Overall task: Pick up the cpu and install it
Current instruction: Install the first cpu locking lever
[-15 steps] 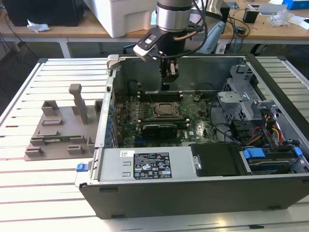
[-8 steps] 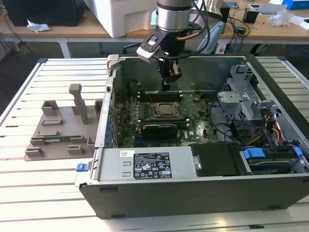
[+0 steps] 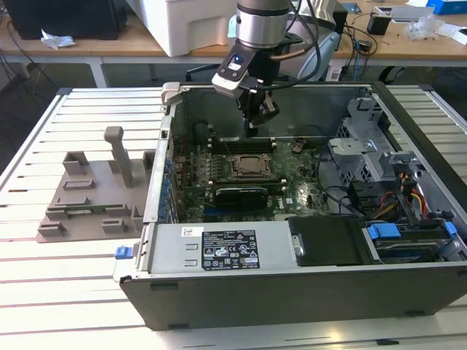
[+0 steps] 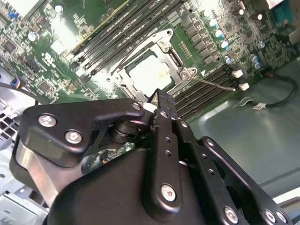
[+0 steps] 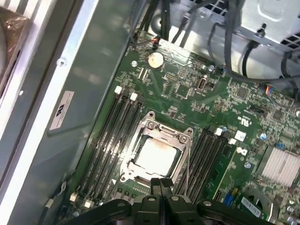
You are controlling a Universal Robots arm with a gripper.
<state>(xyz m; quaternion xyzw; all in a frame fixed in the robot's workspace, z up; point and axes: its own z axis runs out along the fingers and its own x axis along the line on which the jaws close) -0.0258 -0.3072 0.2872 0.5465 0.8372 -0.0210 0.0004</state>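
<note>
My gripper (image 5: 161, 183) poised over the motherboard (image 5: 197, 101), fingers pressed together around nothing, the cpu (image 5: 157, 154) just beyond their tips, lying flat inside the socket frame (image 5: 151, 124), socket's nearest edge hidden behind my fingers, motherboard's outer edges cut off.

We see a white slatted table (image 3: 66, 292) from six to nine o'clock in the exterior view; at twelve, a wooden workbench (image 3: 109, 45) (cluttered, evenly lit) bears a white box (image 3: 191, 25); dark floor (image 3: 22, 102) at ten.

A slatted table (image 3: 58, 292) bears computer case (image 3: 292, 299) and grey fixture (image 3: 87, 197)
</note>
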